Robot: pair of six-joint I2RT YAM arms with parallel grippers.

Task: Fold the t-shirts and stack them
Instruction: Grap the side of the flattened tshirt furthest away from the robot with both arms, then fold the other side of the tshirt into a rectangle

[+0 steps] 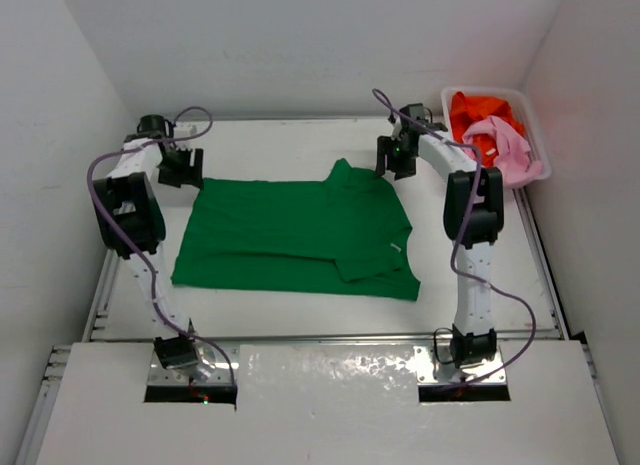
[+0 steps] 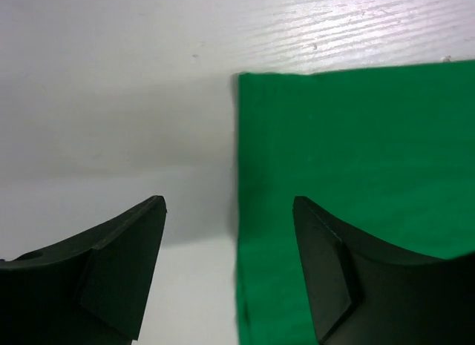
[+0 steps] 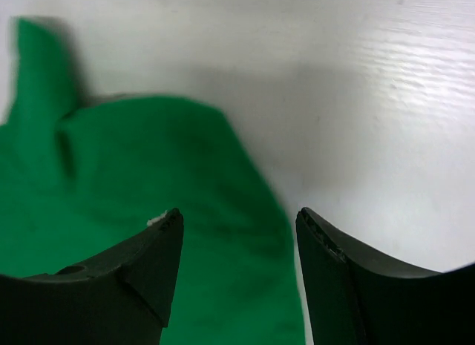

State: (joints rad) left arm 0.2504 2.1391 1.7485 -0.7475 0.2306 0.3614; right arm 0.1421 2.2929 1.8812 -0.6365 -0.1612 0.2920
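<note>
Green t-shirt (image 1: 300,235) mid-fold, centre frame.
Left gripper (image 1: 183,171) and right gripper (image 1: 398,163) hang empty, fingers spread, at its upper edge; the next fold probably calls for grasping an edge.

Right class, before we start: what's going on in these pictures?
Two robot arms are working on a green shirt lying spread on the table, and its right side looks partly folded over. The left end effector hovers open at the shirt's far-left corner. The right end effector hovers open at its far-right edge. Neither holds any cloth. The orange shirt and pink shirt lie bunched in the basket at the far right, not yet folded.
</note>
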